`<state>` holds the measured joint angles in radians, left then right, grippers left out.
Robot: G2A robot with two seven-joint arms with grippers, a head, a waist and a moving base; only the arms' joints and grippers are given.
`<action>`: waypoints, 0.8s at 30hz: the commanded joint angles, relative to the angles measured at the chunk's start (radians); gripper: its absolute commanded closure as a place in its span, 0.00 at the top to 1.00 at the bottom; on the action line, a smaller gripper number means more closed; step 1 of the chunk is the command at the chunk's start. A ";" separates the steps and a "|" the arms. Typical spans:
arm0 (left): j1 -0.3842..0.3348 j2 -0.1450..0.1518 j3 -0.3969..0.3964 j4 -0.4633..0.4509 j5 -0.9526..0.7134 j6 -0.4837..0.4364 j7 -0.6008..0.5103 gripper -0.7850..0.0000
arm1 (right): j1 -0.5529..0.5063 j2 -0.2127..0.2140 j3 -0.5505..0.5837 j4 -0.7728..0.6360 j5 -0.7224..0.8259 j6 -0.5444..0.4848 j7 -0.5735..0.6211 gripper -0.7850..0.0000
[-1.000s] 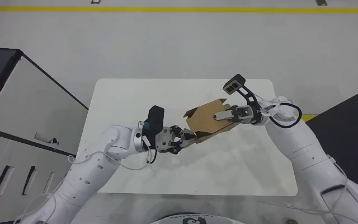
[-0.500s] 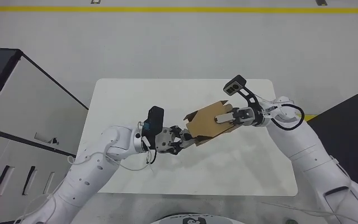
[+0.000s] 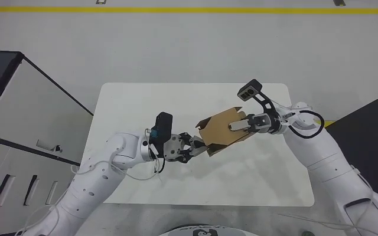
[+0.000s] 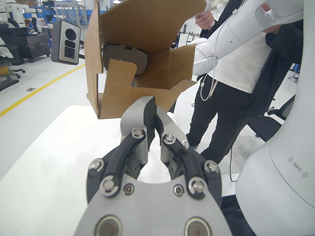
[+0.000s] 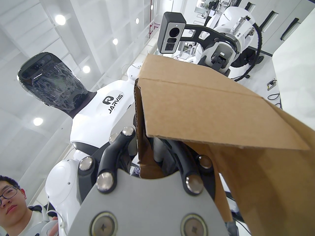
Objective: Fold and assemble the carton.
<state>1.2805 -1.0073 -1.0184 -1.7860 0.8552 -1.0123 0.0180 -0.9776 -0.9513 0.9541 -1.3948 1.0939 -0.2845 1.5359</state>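
The box has slid a little to the right, and the right arm went along with it. The left gripper is nearly shut with nothing between its fingers, its tips at the left, near end of the box. The right gripper is squeezed onto a side wall at the right end, with one finger inside the box. The brown box is partly open and tilted, held up by the right gripper over the middle of the white table.

A white table stands on a pale grey floor crossed by a yellow line. A grey cabinet sits beside it. Round ceiling lights glow overhead.
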 commanded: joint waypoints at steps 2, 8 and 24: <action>0.001 0.000 -0.001 -0.001 0.000 0.000 -0.001 0.00 | -0.002 0.001 0.002 -0.006 -0.004 0.000 0.000 0.00; 0.002 0.001 -0.001 -0.003 -0.004 0.000 -0.005 0.00 | -0.006 0.003 0.006 -0.020 -0.011 0.000 0.000 0.00; -0.001 0.002 -0.003 -0.003 -0.010 0.000 -0.013 0.00 | -0.028 0.009 0.074 0.010 -0.024 0.000 0.000 0.00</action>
<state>1.2797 -1.0052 -1.0190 -1.7899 0.8438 -1.0123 0.0045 -1.0036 -0.9414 1.0171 -1.3908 1.0732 -0.2846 1.5359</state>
